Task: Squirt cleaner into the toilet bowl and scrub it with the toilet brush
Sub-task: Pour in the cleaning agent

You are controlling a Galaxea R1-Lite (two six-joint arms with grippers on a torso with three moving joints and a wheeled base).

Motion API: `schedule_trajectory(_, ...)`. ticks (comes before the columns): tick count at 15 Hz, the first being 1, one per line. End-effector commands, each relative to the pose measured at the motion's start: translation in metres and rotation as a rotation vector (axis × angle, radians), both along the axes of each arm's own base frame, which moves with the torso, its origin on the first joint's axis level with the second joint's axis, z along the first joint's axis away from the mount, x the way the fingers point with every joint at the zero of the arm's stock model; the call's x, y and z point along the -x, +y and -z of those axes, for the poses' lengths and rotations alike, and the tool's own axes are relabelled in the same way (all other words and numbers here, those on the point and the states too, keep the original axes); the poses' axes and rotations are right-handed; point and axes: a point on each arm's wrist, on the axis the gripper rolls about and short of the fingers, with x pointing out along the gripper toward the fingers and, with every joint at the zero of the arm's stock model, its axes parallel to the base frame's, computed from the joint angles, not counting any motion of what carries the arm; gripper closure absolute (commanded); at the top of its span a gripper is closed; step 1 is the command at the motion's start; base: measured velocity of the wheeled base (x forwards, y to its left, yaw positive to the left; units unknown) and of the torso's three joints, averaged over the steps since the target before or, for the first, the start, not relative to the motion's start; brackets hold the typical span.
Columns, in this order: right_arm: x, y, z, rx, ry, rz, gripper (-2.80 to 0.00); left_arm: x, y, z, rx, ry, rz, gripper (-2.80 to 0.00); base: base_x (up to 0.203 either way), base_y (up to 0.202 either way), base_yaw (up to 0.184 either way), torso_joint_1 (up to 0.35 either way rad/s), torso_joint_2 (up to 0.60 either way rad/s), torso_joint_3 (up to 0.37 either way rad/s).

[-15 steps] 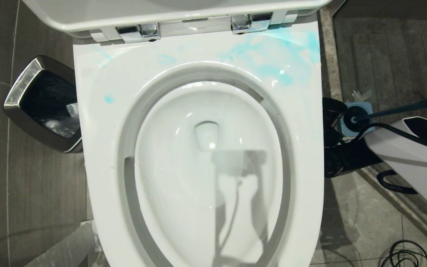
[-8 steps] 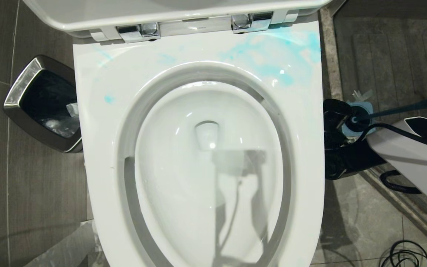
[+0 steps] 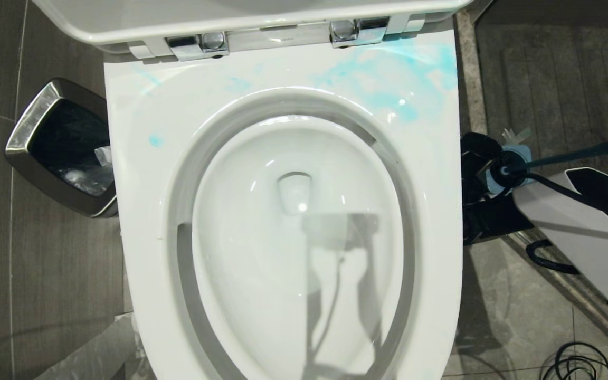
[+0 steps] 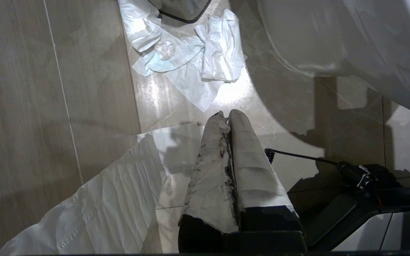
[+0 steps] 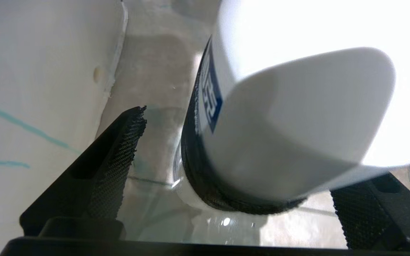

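A: Toilet brush (image 3: 573, 154) stands in its base on the floor, right of the toilet bowl (image 3: 293, 221).

B: Right pincer (image 5: 233, 185) is spread wide beside it; centre on the handle, then close. Left pincer (image 4: 228, 119) stays shut, parked.

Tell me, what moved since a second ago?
The right arm edged a little up the picture beside the toilet, toward the base of the toilet brush. The toilet bowl, waste bin and blue smears stayed put.
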Motion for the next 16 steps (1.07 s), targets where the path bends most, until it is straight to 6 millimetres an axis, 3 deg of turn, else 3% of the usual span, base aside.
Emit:
schedule_trajectory(1, -0.007, 0.002, 0.008, 0.022, -0.029, 0.000, -2.80, 0.000, 0.000, 0.000, 0.000, 0.000, 0.000, 0.00, 0.000, 0.000, 0.000, 0.000, 0.00, 0.000)
schedule_trajectory(11, -0.017, 0.000, 0.016, 0.087, -0.088, 0.034, -2.80, 0.000, 0.000, 0.000, 0.000, 0.000, 0.000, 0.00, 0.000, 0.000, 0.000, 0.000, 0.00, 0.000)
schedule_trajectory(16, -0.022, 0.000, 0.003, 0.084, -0.152, 0.050, -2.80, 0.000, 0.000, 0.000, 0.000, 0.000, 0.000, 0.00, 0.000, 0.000, 0.000, 0.000, 0.00, 0.000)
